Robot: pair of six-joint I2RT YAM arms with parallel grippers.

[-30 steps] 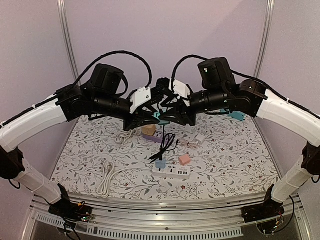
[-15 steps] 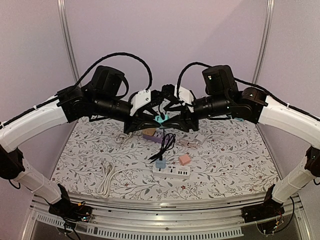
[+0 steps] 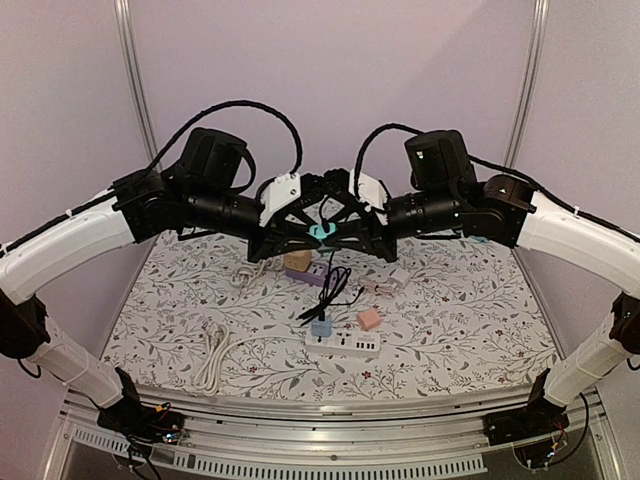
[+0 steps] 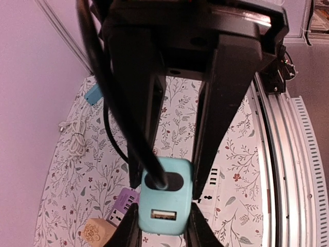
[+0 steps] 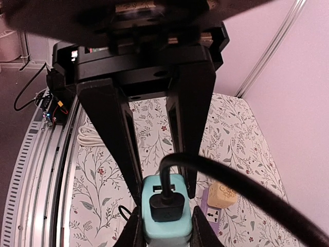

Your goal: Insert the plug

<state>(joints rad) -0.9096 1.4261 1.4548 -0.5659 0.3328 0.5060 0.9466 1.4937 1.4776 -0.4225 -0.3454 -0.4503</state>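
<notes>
A teal USB adapter [image 3: 318, 232] hangs in the air between my two grippers, above the table's back half. A black plug [image 5: 167, 206] with its black cable [image 3: 333, 285] sits in one of the adapter's ports; a second USB port below it is free. In the left wrist view my left gripper [image 4: 163, 234] has its fingers tight on both sides of the adapter [image 4: 164, 206]. In the right wrist view my right gripper [image 5: 165, 232] likewise flanks the adapter [image 5: 164, 237] from the opposite end. In the top view the left gripper [image 3: 298, 226] and right gripper [image 3: 345, 232] meet tip to tip.
On the floral cloth below lie a white power strip [image 3: 343, 344] with a blue adapter [image 3: 321, 327] in it, a pink cube [image 3: 369, 319], a purple power strip [image 3: 307, 275], a tan cube [image 3: 296, 261] and a coiled white cable [image 3: 212, 355].
The right arm has moved only a little. The teal adapter now shows plainly between the two grippers. The left arm has barely moved.
</notes>
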